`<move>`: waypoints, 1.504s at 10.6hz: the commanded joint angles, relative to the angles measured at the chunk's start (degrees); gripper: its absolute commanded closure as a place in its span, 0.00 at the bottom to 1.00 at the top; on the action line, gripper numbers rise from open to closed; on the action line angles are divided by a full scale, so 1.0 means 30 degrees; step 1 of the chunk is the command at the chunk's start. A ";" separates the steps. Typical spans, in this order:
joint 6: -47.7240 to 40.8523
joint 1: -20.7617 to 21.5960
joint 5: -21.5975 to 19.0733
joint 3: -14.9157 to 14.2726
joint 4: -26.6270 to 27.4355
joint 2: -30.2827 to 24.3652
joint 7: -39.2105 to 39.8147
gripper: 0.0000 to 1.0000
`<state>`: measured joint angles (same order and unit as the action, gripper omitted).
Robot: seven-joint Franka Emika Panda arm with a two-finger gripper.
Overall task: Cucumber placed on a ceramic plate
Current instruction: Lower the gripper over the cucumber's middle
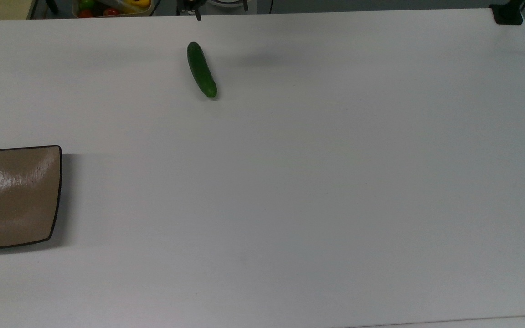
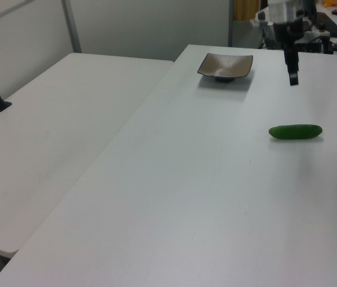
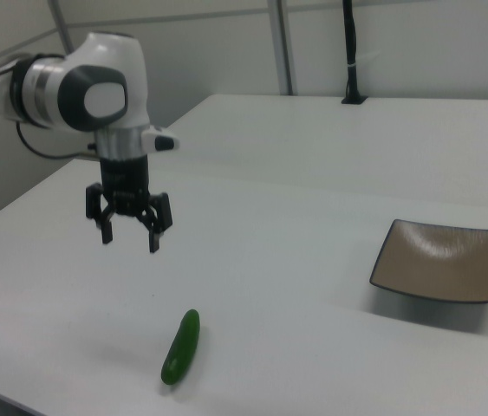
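We've got the end effector spread and empty above the white counter, with the small dark green curved cucumber lying flat below it, low and just left of centre in the right view, long axis near-vertical in that frame, well apart from the glossy tan square ceramic plate.

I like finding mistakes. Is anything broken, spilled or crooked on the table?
Nothing stands out. The cucumber lies whole on the white table, the ceramic plate sits flat and bare, and the gripper hangs open above the table.
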<state>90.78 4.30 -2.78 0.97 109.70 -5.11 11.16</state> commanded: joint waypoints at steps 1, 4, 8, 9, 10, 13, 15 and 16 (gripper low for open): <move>0.0208 0.0560 0.1449 0.0087 0.2450 -0.0756 0.0470 0.00; 0.0326 0.0502 0.2214 0.0409 0.3803 -0.0963 0.2280 0.00; 0.4150 -0.0023 0.2917 0.0409 0.6260 -0.0876 0.3284 0.00; 0.5875 -0.0403 0.3093 0.0380 0.6934 -0.0730 0.3313 0.00; 0.7198 -0.0725 0.3153 0.0380 0.7404 -0.0555 0.3342 0.00; 1.0833 -0.1488 0.3563 0.0263 0.8606 -0.0377 0.3371 0.00; 1.2448 -0.1898 0.3564 0.0234 0.9368 -0.0348 0.3867 0.00; 1.2600 -0.2191 0.3593 0.0204 0.9459 -0.0261 0.4160 0.00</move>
<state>125.02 -0.84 7.26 1.95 135.52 -5.18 21.08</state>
